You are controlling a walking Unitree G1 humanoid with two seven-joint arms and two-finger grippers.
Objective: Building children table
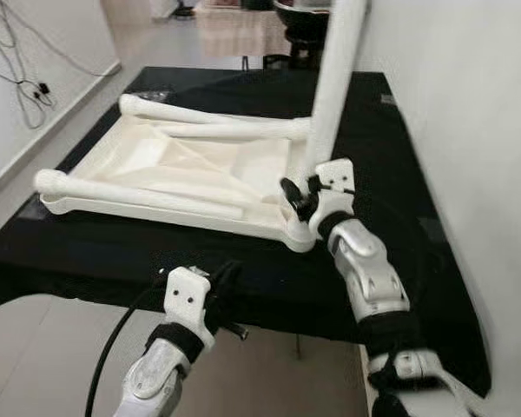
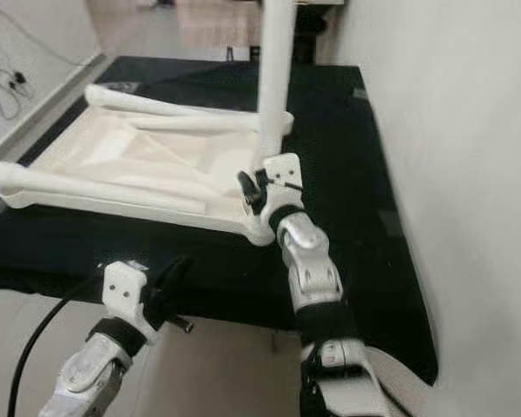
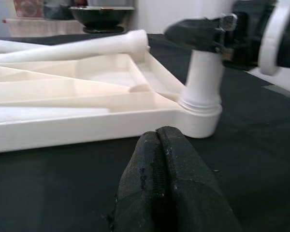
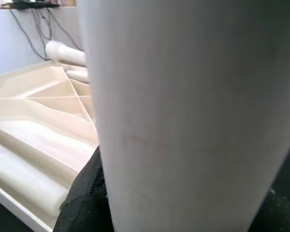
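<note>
Gripping the upright white leg [image 1: 337,78], my right claw [image 1: 306,195] has its black fingers closed around it just above the near right corner socket of the cream tabletop [image 1: 191,169]. That tabletop lies upside down on the black-covered table [image 1: 243,269], ribs up, with three more legs [image 1: 139,198] lying flat across it. My left claw [image 3: 170,188] hovers low over the table's near edge, fingers pressed together on nothing, pointing at that same corner.
</note>
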